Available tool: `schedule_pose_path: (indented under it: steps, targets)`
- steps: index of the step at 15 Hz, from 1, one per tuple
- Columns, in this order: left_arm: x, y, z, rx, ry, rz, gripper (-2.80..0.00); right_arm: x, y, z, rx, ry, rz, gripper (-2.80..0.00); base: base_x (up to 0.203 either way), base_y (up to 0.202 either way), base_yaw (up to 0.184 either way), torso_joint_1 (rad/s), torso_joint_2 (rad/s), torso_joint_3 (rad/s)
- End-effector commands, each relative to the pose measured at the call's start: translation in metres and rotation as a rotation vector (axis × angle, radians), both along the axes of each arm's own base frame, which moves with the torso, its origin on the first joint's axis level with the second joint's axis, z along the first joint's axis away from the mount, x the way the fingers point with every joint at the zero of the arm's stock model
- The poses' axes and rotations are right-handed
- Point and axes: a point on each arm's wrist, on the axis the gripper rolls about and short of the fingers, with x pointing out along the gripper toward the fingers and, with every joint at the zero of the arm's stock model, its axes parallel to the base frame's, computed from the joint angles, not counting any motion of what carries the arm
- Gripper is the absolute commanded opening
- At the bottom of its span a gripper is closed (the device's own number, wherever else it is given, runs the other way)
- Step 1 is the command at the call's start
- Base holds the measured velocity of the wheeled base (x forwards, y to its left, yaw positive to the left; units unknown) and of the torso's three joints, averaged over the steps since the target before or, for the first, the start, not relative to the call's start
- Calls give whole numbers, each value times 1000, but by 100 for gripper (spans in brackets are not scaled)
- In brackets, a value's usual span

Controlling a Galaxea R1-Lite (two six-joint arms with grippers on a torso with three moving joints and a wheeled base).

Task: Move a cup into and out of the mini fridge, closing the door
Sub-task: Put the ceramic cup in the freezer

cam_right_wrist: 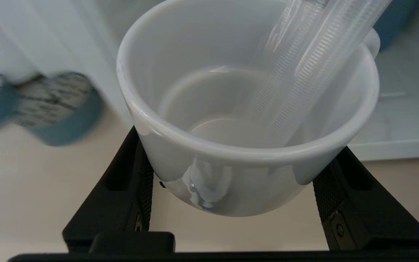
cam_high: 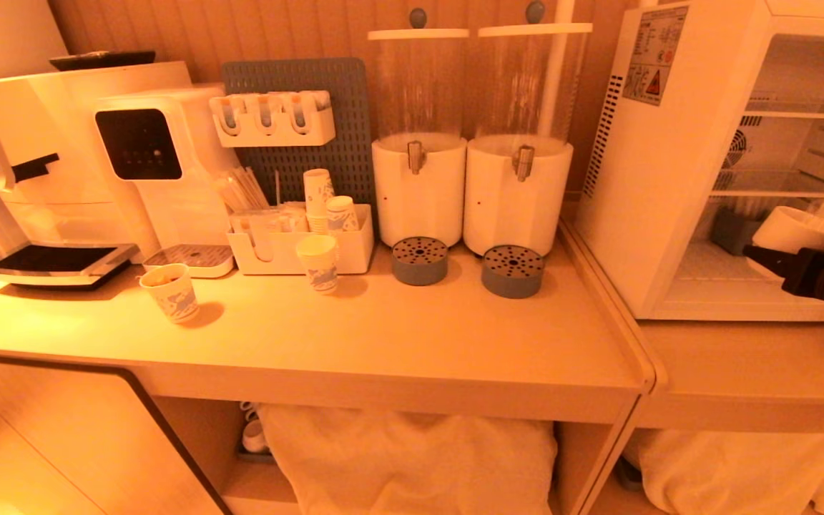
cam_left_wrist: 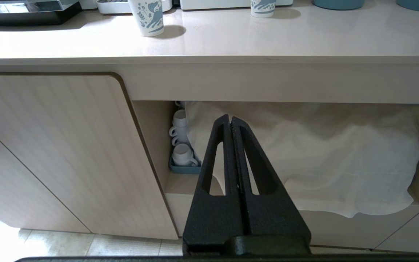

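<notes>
Black fingers of right gripper clamped on both sides of the cup, rubbed pads against its white wall, cup carried off any surface. Clear ribbed plastic sticks leaning inside cup, poking past rim. Seen from head: right gripper at far right edge, cup held in the open front of the mini fridge, just above its bottom floor, below the wire shelf. Door not visible in any view. Small dark container farther back inside fridge, beside cup. Warning sticker and vent slots on fridge side wall. Fridge sitting on lower side counter, right of main counter.

Left gripper parked low in front of cabinet, fingers pressed together, holding nothing. Pointing toward open shelf with white cloth and small white mugs in blue tray.

On main counter: two white drink dispensers with round drip pads, blue-printed paper cups, white organiser box, water machine with black screen.
</notes>
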Motion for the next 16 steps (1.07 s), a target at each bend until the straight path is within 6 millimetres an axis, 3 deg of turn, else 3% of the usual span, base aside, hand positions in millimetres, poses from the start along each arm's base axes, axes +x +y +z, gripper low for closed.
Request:
schedule_pose_path:
  steps: [1, 10, 16]
  targets:
    - [0, 0, 0, 0, 1, 0, -280, 5, -6, -10, -15, 25, -13, -280, 0, 0, 0, 0, 0, 0]
    - [0, 0, 0, 0, -1, -1, -280, 61, -16, -80, -150, -69, -97, -280, 0, 0, 0, 0, 0, 0]
    - [0, 0, 0, -3, -7, 2, -280, 97, -15, -86, -174, -92, -112, -280, 0, 0, 0, 0, 0, 0]
